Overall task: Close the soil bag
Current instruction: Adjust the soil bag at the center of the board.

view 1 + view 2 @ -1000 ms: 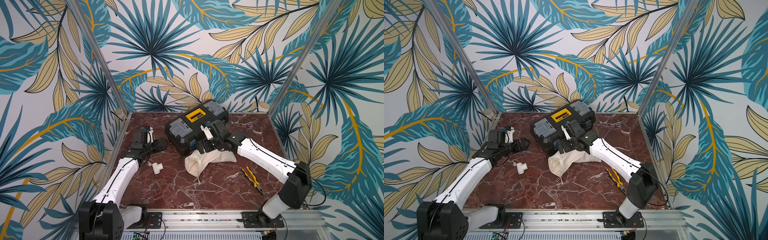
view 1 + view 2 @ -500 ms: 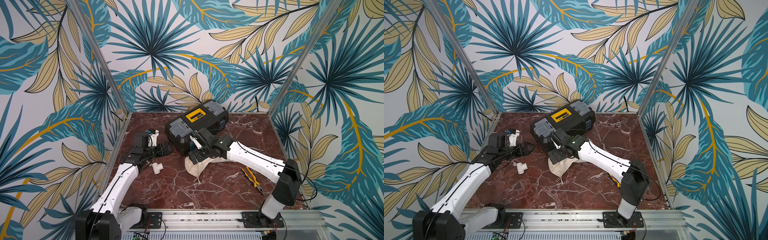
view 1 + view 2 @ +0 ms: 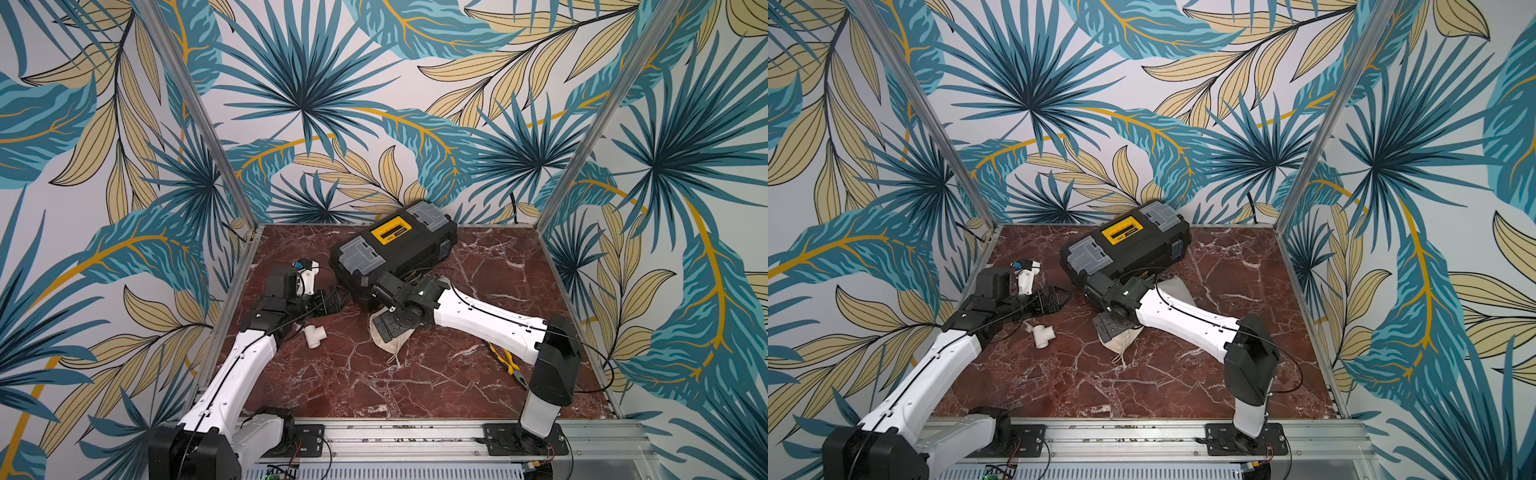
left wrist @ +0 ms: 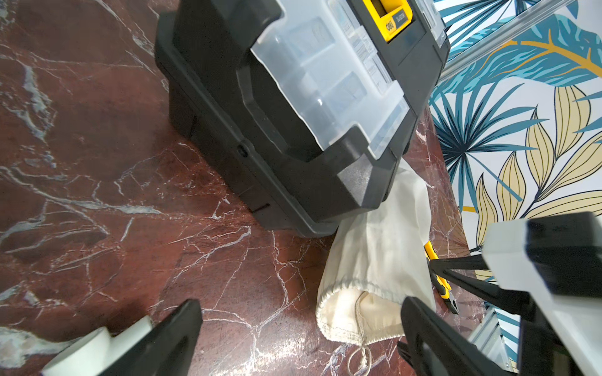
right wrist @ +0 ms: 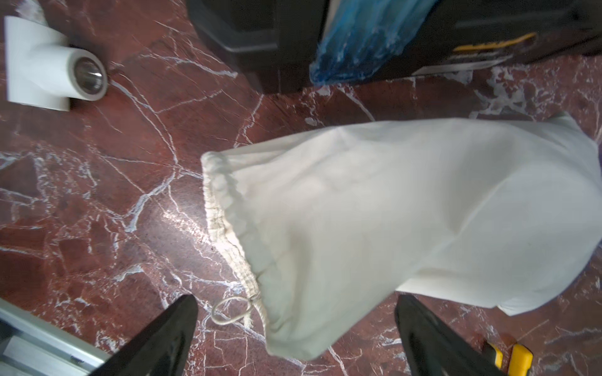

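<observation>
Two tools stand spread wide and empty. Nearest the front edge of the worktop, the cord loops out from the mouth of the one soil bag. The bag lies flat mid-worktop, with its long axis running from the mouth at about 7 o'clock to the closed end at about 1 o'clock. The right tool hangs directly over that mouth, with hem and cord between its fingers. I cannot tell whether it touches the cloth. It is plainly the nearer arm. One pair of yellow-handled pliers lies at 4 o'clock of the bag and one white pipe tee at 9 o'clock. Beyond the tee, the left tool hovers apart from the bag, facing it. Farthest, at 12 o'clock, sits one black toolbox. The mouth gapes in the left wrist view, so I judge that the cord has yet to be drawn.
</observation>
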`<state>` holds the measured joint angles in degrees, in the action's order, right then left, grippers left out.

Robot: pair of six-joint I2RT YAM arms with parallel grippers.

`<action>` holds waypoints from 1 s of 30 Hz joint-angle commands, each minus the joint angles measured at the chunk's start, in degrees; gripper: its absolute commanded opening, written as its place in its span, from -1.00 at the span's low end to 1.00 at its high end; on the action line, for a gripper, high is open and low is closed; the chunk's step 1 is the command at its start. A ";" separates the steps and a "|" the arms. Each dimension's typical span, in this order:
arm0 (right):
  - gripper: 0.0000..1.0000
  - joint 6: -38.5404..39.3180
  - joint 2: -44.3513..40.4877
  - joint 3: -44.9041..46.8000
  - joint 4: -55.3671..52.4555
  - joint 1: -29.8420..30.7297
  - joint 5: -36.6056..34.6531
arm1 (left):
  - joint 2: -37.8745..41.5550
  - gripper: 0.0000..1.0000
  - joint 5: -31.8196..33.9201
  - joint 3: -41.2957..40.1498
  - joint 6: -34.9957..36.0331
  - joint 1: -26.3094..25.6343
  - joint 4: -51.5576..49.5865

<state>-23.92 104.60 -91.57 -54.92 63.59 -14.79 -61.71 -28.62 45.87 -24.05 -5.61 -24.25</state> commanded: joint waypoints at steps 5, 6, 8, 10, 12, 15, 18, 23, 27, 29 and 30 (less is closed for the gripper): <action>0.71 -4.97 2.62 -1.06 -5.05 0.74 -6.13 | 0.48 1.00 -0.54 0.96 0.60 -0.79 -1.04; 0.63 -5.50 2.47 -1.06 -5.49 0.74 -6.89 | 0.70 1.00 -0.41 0.86 0.52 -0.85 -1.16; 0.40 -6.19 1.75 -1.00 -6.02 0.75 -8.57 | 1.04 1.00 -0.17 0.80 0.30 -0.82 -1.24; 0.06 -6.54 0.63 -0.90 -6.13 0.75 -9.70 | 1.22 1.00 -0.10 0.76 -0.01 -0.98 -1.24; -0.41 -6.73 -0.46 -0.80 -6.22 0.74 -10.21 | 1.25 1.00 0.04 0.96 -0.28 -1.37 -1.24; -0.95 -7.77 -2.34 -0.94 -6.44 0.75 -11.19 | 0.95 1.00 0.65 2.11 -0.07 -2.20 -1.60; -1.00 -8.00 -3.39 -3.14 -8.32 0.59 -12.58 | 0.35 1.00 1.81 4.33 0.53 -3.96 -2.49; -1.00 -7.00 -5.07 -6.90 -10.90 -1.43 -13.35 | -1.70 1.00 4.15 10.21 1.61 -8.65 -4.11; -1.00 -4.55 -8.30 -6.22 -9.50 -6.26 -10.53 | -4.74 1.00 6.04 15.67 2.09 -12.39 -5.58; -1.00 -2.37 -10.57 -4.78 -7.76 -9.05 -9.41 | -6.85 1.00 7.07 19.46 2.56 -14.73 -6.89; -1.00 -1.72 -11.59 -3.93 -6.84 -10.09 -9.04 | -7.99 1.00 7.41 20.92 2.79 -15.35 -7.64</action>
<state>-28.34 95.94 -97.12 -62.41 55.44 -24.77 -67.81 -23.44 62.50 -22.81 -18.98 -29.54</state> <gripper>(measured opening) 0.061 0.999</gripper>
